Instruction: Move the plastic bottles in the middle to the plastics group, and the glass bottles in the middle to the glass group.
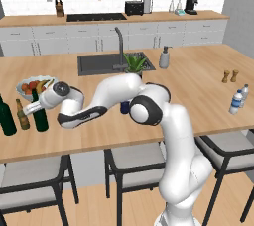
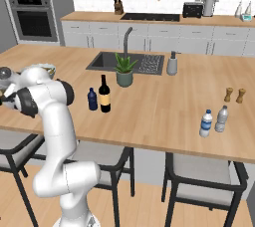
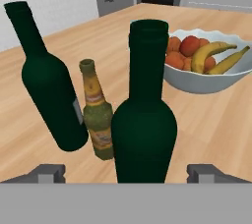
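Fingers of the gripper stand wide apart, one tip at each side of the slim green wine bottle, and neither tip touches the glass. That bottle stands upright on the wooden counter, right between the tips and slightly ahead of them. Just beyond it, toward the left finger, stands the small amber beer bottle with its tan label, close beside the slim bottle. Farther out on the same side is the stout green bottle; it looks tilted in the hand view, which may be the camera's own roll. Beyond the right finger sits a white fruit bowl holding bananas and round red fruit.

From the left base view the gripper sits at the slim green wine bottle, with the amber beer bottle and stout green bottle just past it and the fruit bowl behind.

Well away from the fingers, in the middle of the counter, the near-black wine bottle with a cream label stands upright just beside the short dark blue bottle, near a potted plant. At the far end stand two clear water bottles, with two brown shakers behind them.
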{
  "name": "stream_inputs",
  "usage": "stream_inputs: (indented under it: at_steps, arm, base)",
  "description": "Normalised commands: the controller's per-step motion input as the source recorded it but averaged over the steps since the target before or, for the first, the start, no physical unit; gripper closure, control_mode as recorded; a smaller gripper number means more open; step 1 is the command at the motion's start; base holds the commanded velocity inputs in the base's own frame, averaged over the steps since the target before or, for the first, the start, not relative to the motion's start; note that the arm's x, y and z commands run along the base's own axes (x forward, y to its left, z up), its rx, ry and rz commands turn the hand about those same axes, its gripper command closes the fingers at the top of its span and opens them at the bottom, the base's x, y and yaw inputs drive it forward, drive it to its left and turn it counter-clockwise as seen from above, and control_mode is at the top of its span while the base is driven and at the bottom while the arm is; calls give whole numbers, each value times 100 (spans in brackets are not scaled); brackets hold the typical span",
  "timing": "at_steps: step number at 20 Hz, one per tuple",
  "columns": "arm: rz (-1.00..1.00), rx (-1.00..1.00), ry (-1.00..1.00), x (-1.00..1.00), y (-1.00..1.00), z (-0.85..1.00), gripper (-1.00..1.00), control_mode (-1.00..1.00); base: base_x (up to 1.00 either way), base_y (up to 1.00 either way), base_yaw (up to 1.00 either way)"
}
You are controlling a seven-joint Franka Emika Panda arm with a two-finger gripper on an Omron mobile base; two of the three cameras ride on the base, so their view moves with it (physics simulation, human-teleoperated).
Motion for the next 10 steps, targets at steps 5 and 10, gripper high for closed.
stream_inputs:
  at_steps: [5,10]
  arm:
    - [0,0,0,-6,0,24,-100,-100]
    - [0,0,0,-33,-2,38,-100,-100]
  base:
    - [0,0,0]
    - [0,0,0]
